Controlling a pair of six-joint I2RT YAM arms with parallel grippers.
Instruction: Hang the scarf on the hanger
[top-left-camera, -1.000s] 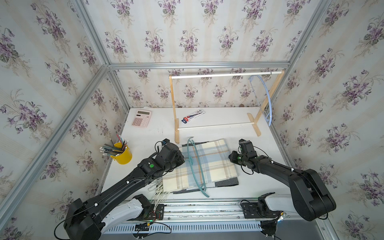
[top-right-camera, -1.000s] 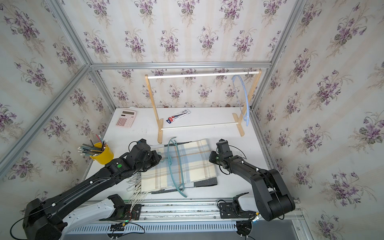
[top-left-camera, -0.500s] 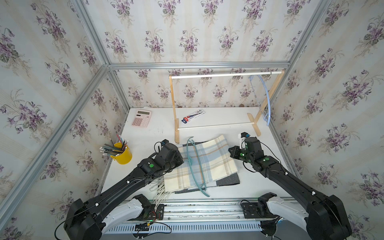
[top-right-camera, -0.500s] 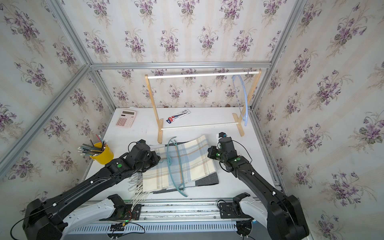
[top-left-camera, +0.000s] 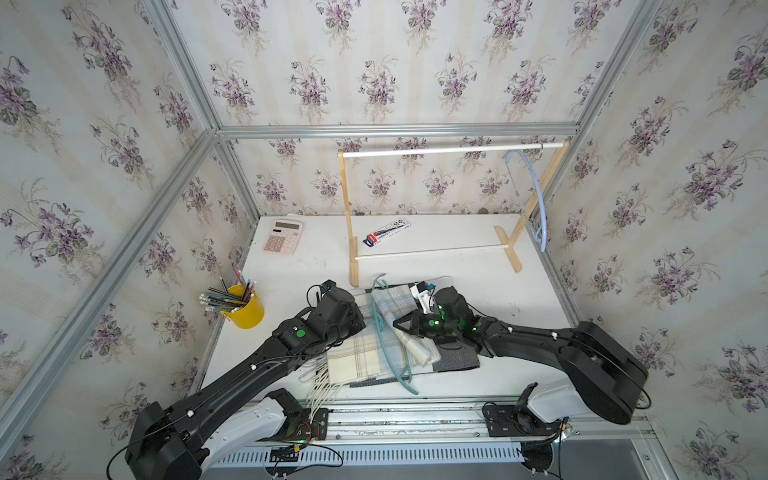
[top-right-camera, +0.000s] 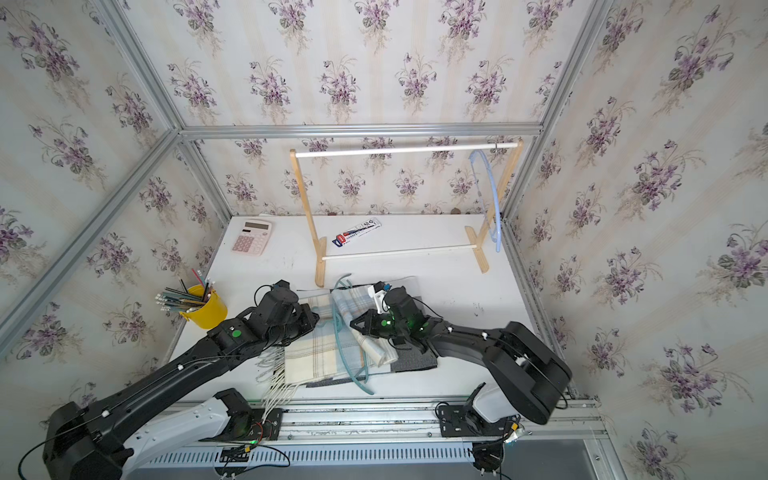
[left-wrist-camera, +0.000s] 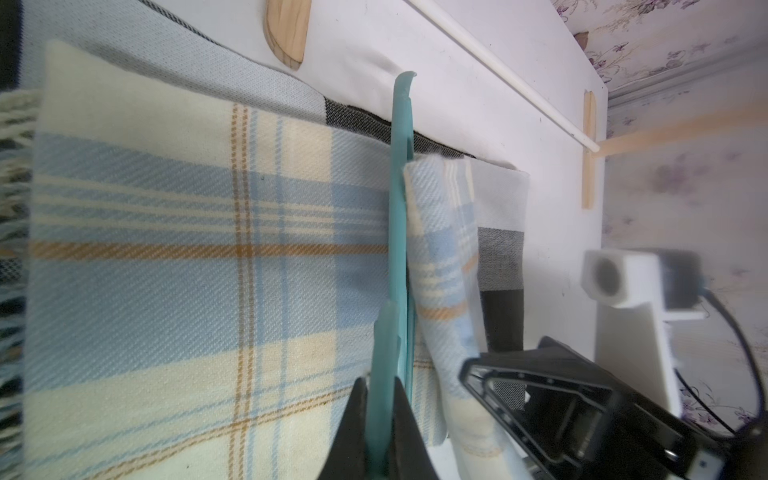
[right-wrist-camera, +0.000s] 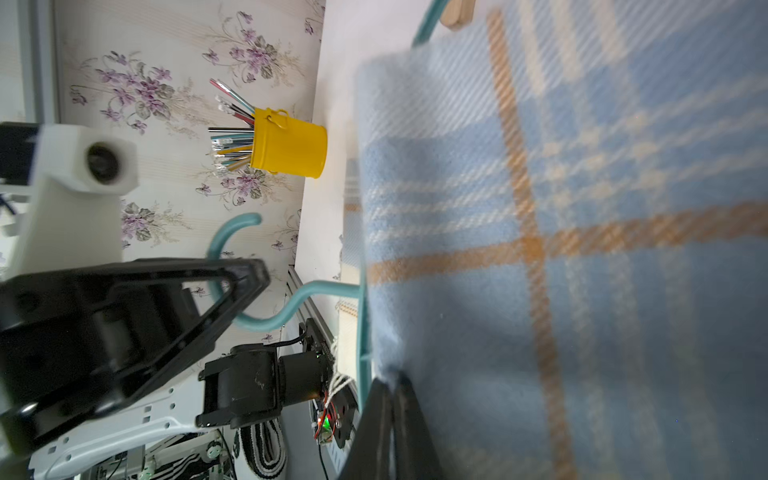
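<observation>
While on the scarf (left-wrist-camera: 166, 249), hanger (left-wrist-camera: 400, 208) long axis front-to-back, hook (right-wrist-camera: 324, 287) toward left gripper (left-wrist-camera: 380, 386).

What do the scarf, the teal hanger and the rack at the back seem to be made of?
Scarf: soft woven cloth, probably wool or a blend; twill ribs and a fringe show. Hanger: likely plastic, smooth, slightly translucent teal. Rack: pale unpainted wood, with grain visible on its foot; the material of its white rods cannot be told.
</observation>
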